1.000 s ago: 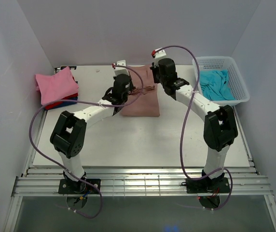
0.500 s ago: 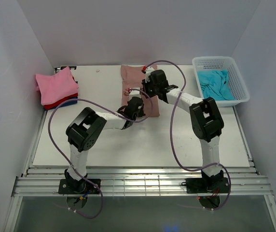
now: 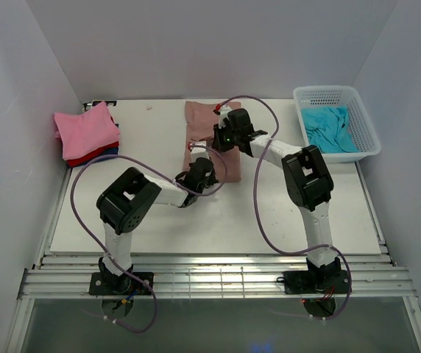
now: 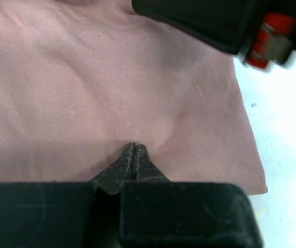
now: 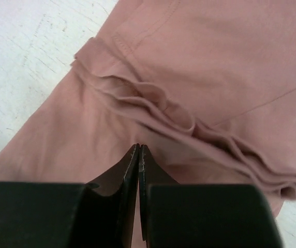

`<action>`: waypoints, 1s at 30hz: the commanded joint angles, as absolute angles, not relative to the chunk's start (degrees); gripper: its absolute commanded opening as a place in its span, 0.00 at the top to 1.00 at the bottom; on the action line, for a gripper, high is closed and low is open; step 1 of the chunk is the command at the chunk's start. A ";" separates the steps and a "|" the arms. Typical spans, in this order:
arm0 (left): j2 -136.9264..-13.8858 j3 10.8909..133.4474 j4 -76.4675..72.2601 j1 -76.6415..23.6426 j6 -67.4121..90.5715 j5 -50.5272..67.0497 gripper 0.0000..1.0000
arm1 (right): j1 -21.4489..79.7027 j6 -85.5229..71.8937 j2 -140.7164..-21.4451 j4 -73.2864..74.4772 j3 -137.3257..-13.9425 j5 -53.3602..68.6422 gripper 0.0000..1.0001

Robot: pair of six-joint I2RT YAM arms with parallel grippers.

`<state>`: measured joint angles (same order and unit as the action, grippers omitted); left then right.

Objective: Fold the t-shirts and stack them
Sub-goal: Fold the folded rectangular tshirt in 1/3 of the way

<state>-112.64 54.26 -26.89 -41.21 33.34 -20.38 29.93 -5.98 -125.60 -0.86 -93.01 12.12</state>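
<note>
- Rose-brown cloth fills the middle of the scene: the rose-brown t-shirt lies folded into a narrow oblong on the white counter, at mid-width and reaching toward the far edge.
- At the near end of this shirt we find the left end effector. Its two fingers are pressed together with no gap between them, and the tips touch the fabric where a small pucker rises.
- The right end effector sits farther back, over the right side of the same shirt. Its fingers are likewise closed, with the tips down on the cloth just short of a ridge of layered hems that runs diagonally across the right wrist view.
- We cannot tell whether either closed pair of fingers holds a pinch of fabric.
- At the far left of the counter, well apart from both arms, the pink t-shirt tops a folded stack. The red t-shirt lies beneath it, and a sliver of the dark blue t-shirt shows between them at the stack's right edge.
- At the far right, the turquoise t-shirt lies crumpled inside the white lattice basket.
</note>
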 commanded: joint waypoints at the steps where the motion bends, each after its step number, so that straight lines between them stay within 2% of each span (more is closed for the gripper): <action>1: -109.08 48.88 -22.76 -42.98 35.42 -21.35 1.00 | 29.27 -7.47 -127.35 -2.46 -95.89 13.71 0.92; 11: -102.75 36.49 -23.29 -50.44 43.85 -24.43 1.00 | 29.00 -8.09 -128.32 -3.60 -95.01 13.53 0.92; 18: -102.57 33.14 -23.20 -57.20 48.25 -25.22 1.00 | 28.92 -8.79 -126.92 -5.18 -92.81 13.01 0.92; 21: -100.12 33.05 -23.12 -59.15 47.29 -27.76 1.00 | 29.00 -8.35 -124.55 -5.80 -91.15 12.48 0.92; 25: -91.95 36.89 -21.36 -59.50 39.48 -32.32 1.00 | 29.00 -6.68 -114.21 -5.80 -86.67 9.59 0.92; 26: -90.02 37.87 -20.23 -59.50 37.55 -33.74 1.00 | 29.09 -6.07 -112.08 -5.45 -85.53 7.67 0.91; 29: -82.98 41.90 -17.94 -59.50 29.90 -40.68 1.00 | 29.44 -3.96 -104.52 -0.73 -82.45 2.40 0.79; 30: -81.49 42.71 -17.41 -59.50 28.14 -42.26 0.93 | 29.62 -3.17 -103.02 1.65 -82.01 1.07 0.70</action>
